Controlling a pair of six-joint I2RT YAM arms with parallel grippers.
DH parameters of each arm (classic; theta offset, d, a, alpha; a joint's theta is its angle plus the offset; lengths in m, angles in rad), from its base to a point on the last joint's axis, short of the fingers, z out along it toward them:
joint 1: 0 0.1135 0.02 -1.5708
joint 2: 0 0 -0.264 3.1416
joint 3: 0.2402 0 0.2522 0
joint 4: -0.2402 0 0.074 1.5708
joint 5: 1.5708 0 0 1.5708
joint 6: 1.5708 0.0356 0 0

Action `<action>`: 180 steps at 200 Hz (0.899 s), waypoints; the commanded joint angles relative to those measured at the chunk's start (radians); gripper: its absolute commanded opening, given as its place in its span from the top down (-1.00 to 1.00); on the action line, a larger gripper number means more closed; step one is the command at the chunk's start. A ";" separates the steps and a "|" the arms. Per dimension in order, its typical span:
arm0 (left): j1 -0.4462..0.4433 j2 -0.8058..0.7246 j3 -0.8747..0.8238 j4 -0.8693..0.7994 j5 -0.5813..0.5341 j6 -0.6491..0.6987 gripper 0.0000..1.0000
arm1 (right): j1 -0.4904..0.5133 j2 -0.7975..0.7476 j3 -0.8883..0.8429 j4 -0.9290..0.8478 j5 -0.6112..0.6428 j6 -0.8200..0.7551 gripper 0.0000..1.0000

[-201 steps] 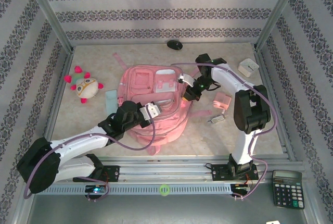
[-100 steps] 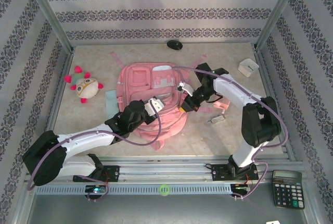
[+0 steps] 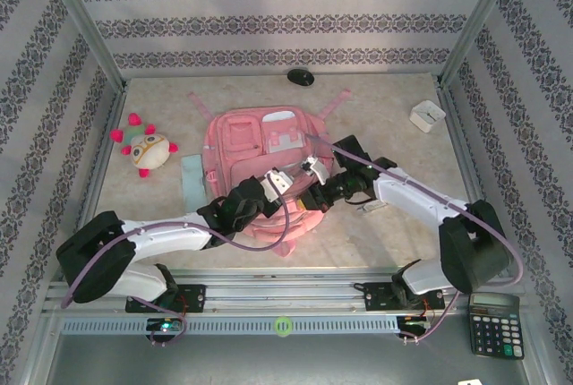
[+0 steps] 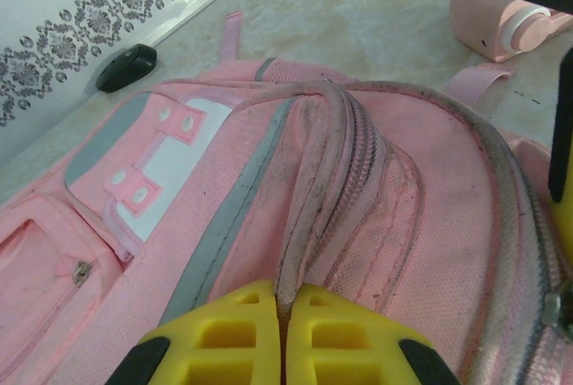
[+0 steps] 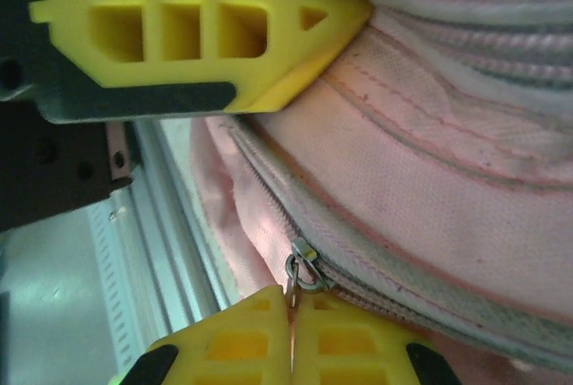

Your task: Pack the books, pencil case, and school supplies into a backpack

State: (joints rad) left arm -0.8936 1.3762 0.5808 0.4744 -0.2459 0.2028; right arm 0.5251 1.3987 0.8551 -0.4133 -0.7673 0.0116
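Pinching the small metal zip pull [image 5: 300, 270] at the near end of the large pink fabric backpack [image 3: 255, 134], held it with the right gripper [image 5: 291, 303], yellow fingers shut on its ring, probably in order to draw the zip. Clamped, just beside, a raised fold of the backpack's fabric in the closed left gripper [image 4: 285, 303], seemingly to keep the cloth taut. Farther out, found the pale blue flat pencil case [image 3: 191, 179] and the small pink squarish block [image 4: 501, 13] on the table, not yet packed.
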 commanded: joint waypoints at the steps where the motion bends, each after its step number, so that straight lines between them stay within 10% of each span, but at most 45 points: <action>1: -0.026 0.006 0.050 0.144 -0.039 -0.085 1.00 | 0.041 -0.075 -0.066 0.083 0.176 0.184 1.00; 147: -0.038 -0.019 0.031 0.210 -0.013 -0.094 1.00 | 0.183 -0.208 -0.314 0.456 0.573 0.357 0.56; 180: -0.037 -0.027 0.033 0.204 -0.023 -0.122 1.00 | 0.227 -0.243 -0.341 0.480 0.643 0.389 1.00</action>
State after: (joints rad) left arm -0.9173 1.3869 0.5816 0.5289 -0.2466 0.1425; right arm 0.7231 1.1870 0.5461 0.0254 -0.2237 0.3584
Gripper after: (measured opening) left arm 0.055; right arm 0.057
